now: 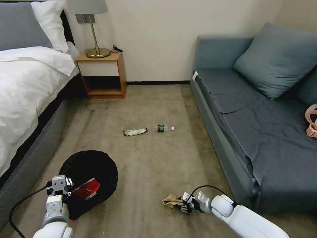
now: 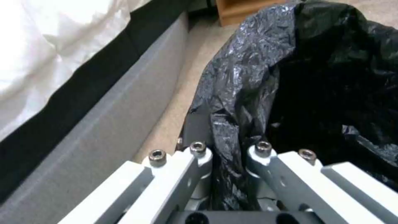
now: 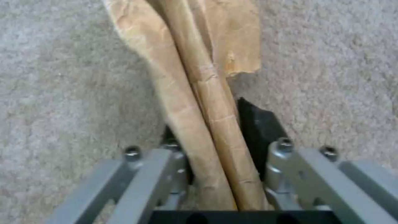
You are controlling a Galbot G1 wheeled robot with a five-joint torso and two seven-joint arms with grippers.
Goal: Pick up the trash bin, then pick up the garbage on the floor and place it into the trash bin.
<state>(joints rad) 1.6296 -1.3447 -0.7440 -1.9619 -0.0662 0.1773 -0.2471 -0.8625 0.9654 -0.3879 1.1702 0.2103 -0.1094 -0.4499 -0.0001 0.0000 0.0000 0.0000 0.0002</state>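
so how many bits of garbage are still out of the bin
3: the snack wrapper and the small bottle lie mid-carpet; the brown paper bag is pinched in the right claw. The red packet is already inside the trash bin.

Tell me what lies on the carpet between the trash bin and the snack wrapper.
In the head view, nothing: bare carpet runs from the trash bin to the snack wrapper.

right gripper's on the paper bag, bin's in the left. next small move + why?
Probably lift the right gripper and carry the paper bag leftward over the bin. Its fingers look shut on the bag, which is still low by the carpet. The left gripper pinches the bin's rim, mouth open, red packet already inside.
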